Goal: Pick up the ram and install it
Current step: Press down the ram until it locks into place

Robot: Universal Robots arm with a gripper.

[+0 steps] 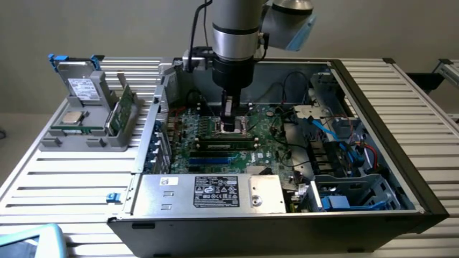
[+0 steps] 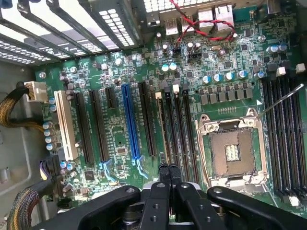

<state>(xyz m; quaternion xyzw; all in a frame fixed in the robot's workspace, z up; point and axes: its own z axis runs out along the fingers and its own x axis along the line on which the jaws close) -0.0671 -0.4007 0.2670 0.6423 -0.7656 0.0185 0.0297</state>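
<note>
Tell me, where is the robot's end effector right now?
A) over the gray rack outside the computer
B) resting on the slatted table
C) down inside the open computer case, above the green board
C: the end effector hangs inside the open computer case, just above the green board, with its fingers shut together and empty.

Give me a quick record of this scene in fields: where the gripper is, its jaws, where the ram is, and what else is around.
gripper: lowered inside the open computer case, above the motherboard, near the empty processor socket
jaws: shut, nothing held between them
ram: standing on edge in the grey holder on the slatted table, at the exterior view's left, outside the case
task state: ram not picked up
other: silver processor chip lying in the same holder
</note>
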